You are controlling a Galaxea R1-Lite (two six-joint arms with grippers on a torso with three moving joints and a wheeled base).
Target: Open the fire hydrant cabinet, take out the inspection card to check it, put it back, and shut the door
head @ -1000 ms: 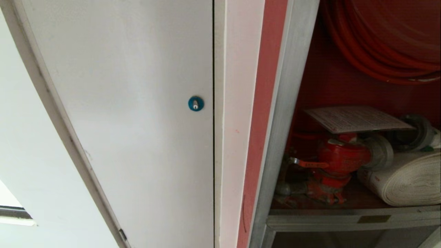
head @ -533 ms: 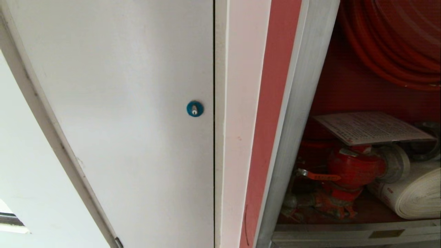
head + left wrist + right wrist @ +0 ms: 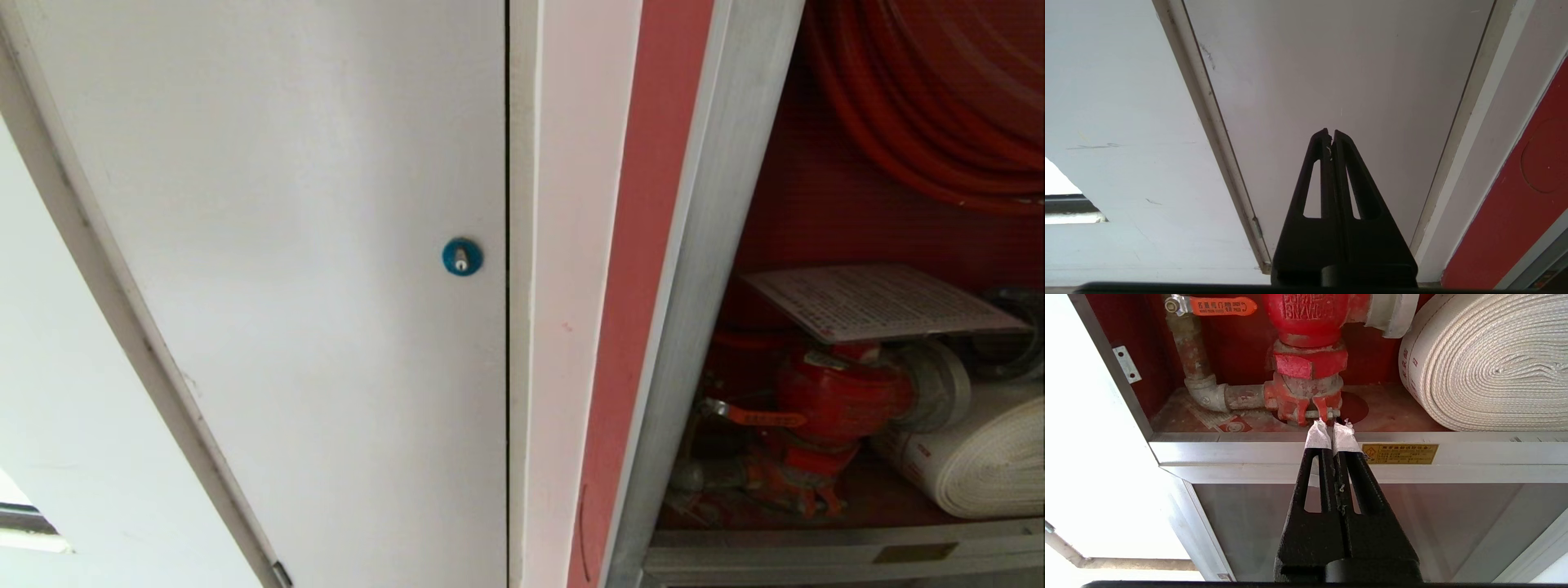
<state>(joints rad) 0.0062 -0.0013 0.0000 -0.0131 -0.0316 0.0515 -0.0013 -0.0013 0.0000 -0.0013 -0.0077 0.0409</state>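
Note:
The fire hydrant cabinet point(image 3: 702, 286) stands open at the right of the head view, silver-framed and red inside. The white printed inspection card point(image 3: 878, 300) lies flat on top of the red valve point(image 3: 841, 396). The door is out of view. My right gripper point(image 3: 1331, 426) is shut and empty, its white-taped tips just in front of the cabinet's silver sill point(image 3: 1249, 451), below the valve point(image 3: 1306, 343). Facing the white-grey panel point(image 3: 1339, 61), my left gripper point(image 3: 1331, 132) is also shut on nothing. Neither arm shows in the head view.
A white rolled hose point(image 3: 980, 465) lies right of the valve, under the red hose reel point(image 3: 939, 98). The white-grey panel carries a blue round lock point(image 3: 462, 257). Under the sill is a lower glass panel point(image 3: 1453, 522); a yellow label point(image 3: 1399, 453) is on the sill.
The whole head picture shifted early on, so the camera moved: the cabinet's inside now sits further right and a little lower. Over the last half second nothing moved.

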